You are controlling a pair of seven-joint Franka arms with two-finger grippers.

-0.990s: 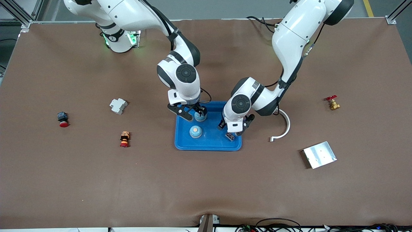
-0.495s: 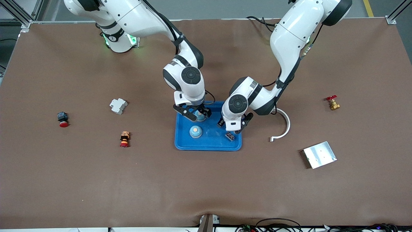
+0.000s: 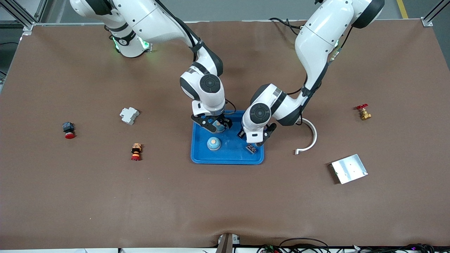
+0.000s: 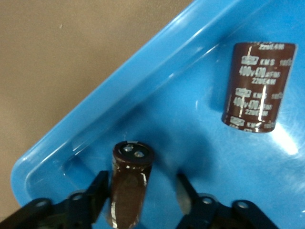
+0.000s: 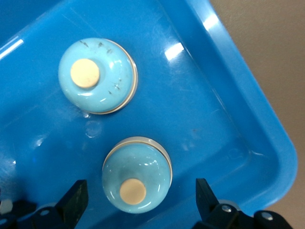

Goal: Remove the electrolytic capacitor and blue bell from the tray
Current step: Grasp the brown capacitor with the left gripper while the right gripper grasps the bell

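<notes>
Between my left fingers an electrolytic capacitor lies on its side. One finger touches its sleeve and the other stands clear of it, so they are part open and have nothing gripped. My right fingers are spread wide on either side of a blue bell, touching nothing.

Both pieces sit in the tray at the middle of the tabletop. The capacitor is close to a corner of the rim. A second capacitor lies on its side, nearer the front camera. A second bell is also nearer that camera than mine.

I judge the grasp is the step in hand. I should centre on the capacitor so it is not twisted, squeeze its body, and lift straight up past the rim. On the bell I should grip low, since the glossy dome may slip.
</notes>
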